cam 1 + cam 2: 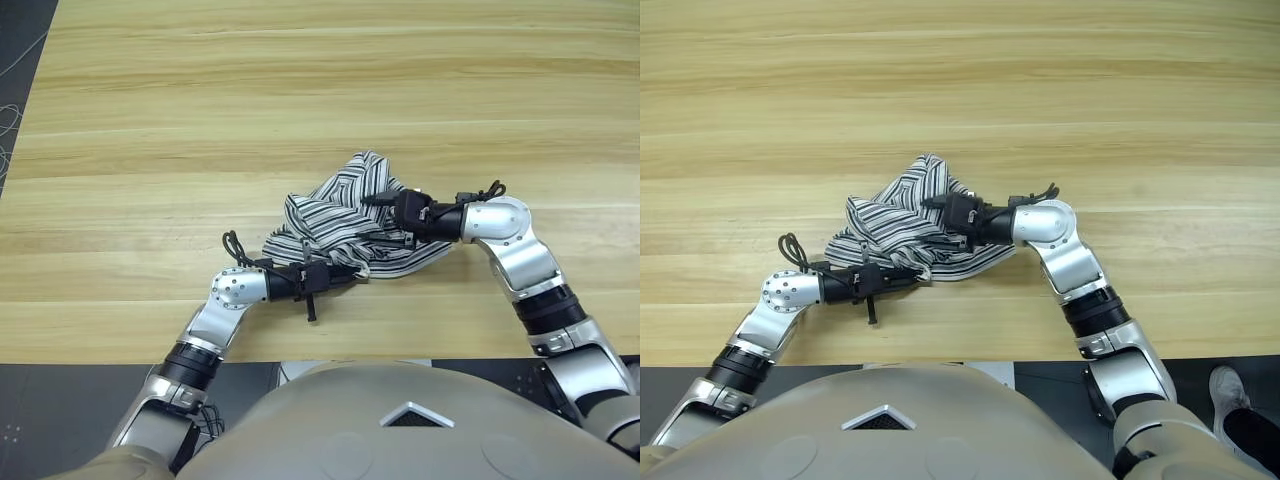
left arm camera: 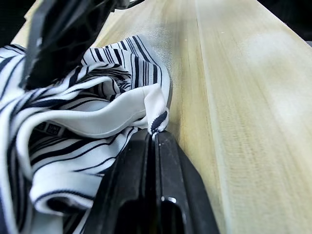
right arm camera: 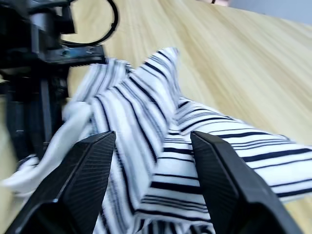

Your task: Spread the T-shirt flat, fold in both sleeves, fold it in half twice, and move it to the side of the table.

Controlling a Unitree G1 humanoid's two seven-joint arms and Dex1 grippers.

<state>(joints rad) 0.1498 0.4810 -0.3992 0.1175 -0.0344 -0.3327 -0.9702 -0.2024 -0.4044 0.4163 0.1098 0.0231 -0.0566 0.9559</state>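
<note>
The black-and-white striped T-shirt (image 1: pixel 340 215) lies crumpled in a heap near the table's front edge. My left gripper (image 1: pixel 348 277) is at the heap's near left side, shut on a white edge of the shirt (image 2: pixel 155 109); the pinched fabric sits between its black fingers (image 2: pixel 168 161). My right gripper (image 1: pixel 372 201) rests on the heap's right side and is open. Its two ribbed fingers (image 3: pixel 90 180) stand wide apart, with folds of striped cloth (image 3: pixel 161 146) between them. The left arm's gripper (image 3: pixel 41 63) is visible beyond the cloth in the right wrist view.
The light wooden table (image 1: pixel 300 90) stretches bare far beyond the shirt and to both sides. Its front edge (image 1: pixel 90 360) runs just behind my forearms. Dark floor with thin cables (image 1: pixel 15 100) lies past the left edge.
</note>
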